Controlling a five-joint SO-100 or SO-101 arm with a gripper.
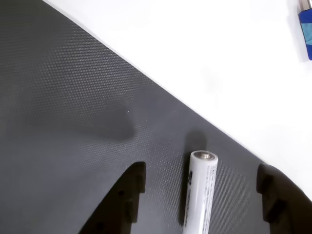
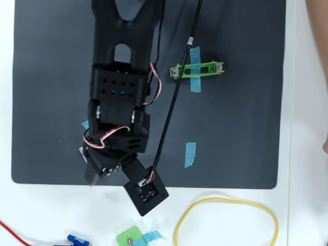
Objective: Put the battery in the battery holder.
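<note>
Hand (image 1: 201,195) wide around battery (image 1: 201,192)

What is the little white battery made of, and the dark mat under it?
The small white cylindrical battery looks like metal in a glossy white wrap: its silver end cap shines. The dark grey mat seems to be rubber or foam, matte, with a fine woven-looking bumpy texture. Neither can be told for sure.

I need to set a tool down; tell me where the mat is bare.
Free: the mat left of the arm, and its lower right between the loose blue tape strip and the edge. Crowded: around the battery holder and cable.
</note>
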